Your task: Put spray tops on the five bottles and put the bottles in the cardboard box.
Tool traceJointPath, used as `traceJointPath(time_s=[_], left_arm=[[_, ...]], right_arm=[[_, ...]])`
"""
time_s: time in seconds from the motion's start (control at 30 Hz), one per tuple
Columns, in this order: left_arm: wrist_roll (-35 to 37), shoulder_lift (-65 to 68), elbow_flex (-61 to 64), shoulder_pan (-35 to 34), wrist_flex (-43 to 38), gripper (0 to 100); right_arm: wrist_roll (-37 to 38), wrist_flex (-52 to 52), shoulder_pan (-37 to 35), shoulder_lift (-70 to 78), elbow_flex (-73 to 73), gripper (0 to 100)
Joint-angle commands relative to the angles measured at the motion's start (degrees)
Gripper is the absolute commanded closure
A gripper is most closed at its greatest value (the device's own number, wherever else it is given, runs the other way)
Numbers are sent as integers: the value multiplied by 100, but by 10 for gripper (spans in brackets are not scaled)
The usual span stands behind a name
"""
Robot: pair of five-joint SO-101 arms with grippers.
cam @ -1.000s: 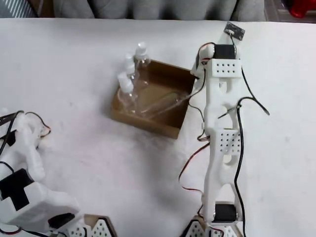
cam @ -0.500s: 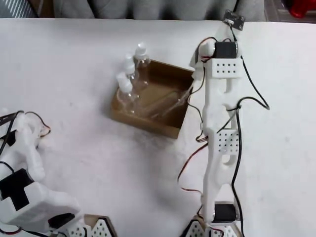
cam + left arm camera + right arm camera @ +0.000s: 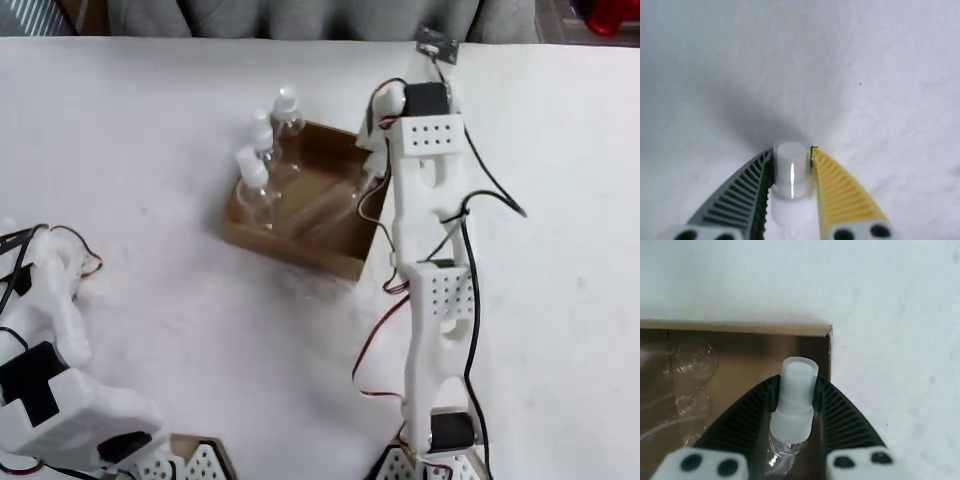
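Cardboard first, from the high view: the brown open-topped cardboard box point(image 3: 345, 262) sits mid-table on the white table point(image 3: 150, 110). Three clear plastic bottles with white spray tops point(image 3: 262, 130) stand in the box at the end nearer my left arm point(image 3: 50, 400), which is folded low at the table's near corner. My white right arm point(image 3: 430, 200) stretches out beside the box, its head at the box's far corner. From the left wrist view, my left gripper point(image 3: 791, 152), one finger grey and one yellow, is clamped on a small white cylindrical spray top point(image 3: 790, 175) above bare table. From the right wrist view, my right gripper point(image 3: 797, 382), with black fingers, pinches the white top of another clear bottle point(image 3: 792, 412), held tilted inside the box's corner.
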Motion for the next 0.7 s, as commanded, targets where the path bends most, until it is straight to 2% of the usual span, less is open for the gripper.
traceJointPath(time_s=[0.0, 0.47, 0.67], left_arm=[[26, -31, -220, 92, -141, 980], [26, -31, -220, 92, -141, 980], [26, -31, -220, 92, -141, 980]], right_arm=[[-35, 145, -259, -875, 484, 983], [-97, 136, -822, -1508, 1029, 983], [-97, -4, -787, -1490, 1020, 983]])
